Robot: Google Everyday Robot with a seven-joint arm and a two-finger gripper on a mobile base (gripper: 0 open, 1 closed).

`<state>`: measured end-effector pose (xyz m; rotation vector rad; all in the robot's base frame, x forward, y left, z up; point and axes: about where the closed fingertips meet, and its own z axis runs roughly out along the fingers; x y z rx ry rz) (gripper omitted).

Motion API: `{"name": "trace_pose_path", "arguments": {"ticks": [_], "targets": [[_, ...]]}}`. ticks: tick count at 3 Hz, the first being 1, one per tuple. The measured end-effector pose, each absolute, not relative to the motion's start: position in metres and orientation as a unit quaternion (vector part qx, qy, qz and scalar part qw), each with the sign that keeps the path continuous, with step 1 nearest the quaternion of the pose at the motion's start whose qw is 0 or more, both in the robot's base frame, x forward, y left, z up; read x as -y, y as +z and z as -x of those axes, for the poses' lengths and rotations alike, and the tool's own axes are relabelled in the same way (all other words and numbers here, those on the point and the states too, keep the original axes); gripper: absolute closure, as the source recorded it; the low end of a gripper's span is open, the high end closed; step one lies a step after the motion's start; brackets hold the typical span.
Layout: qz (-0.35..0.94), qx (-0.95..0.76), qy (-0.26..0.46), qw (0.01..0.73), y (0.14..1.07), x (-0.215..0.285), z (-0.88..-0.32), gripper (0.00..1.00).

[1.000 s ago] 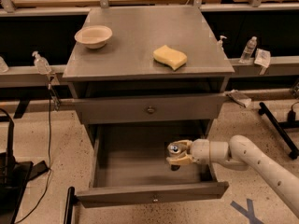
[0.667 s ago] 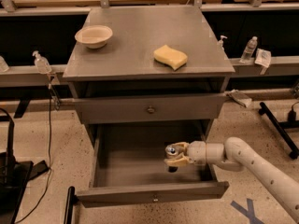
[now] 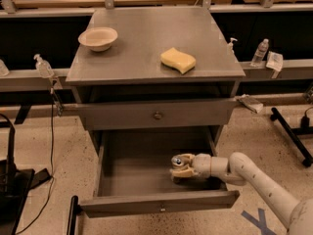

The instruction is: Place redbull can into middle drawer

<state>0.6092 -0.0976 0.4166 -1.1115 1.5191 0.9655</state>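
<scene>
The middle drawer point(image 3: 146, 180) is pulled wide open, a grey box with a narrow front panel and a small knob. My gripper point(image 3: 179, 167) reaches in from the right, inside the drawer near its right front part. It is starting to open around the redbull can point(image 3: 177, 162), a slim silver can with a shiny top. The can stands upright between the fingers, low over the drawer floor; I cannot tell whether it touches the floor.
A grey cabinet top point(image 3: 146, 58) holds a cream bowl point(image 3: 98, 37) at back left and a yellow sponge point(image 3: 178, 60) at right. The upper drawer front point(image 3: 156, 115) with a brass knob is closed. Bottles stand on side ledges. A cable lies on the floor at left.
The gripper with the can has moved slightly left and lower inside the drawer. Its hold on the can is starting to loosen.
</scene>
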Motion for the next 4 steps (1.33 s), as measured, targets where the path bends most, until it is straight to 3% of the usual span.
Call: {"name": "trace_pose_path", "arguments": {"ticks": [4], "targets": [[0.461,-0.621,0.405,0.487,0.4180,0.0860,-0.6078,0.05]]}}
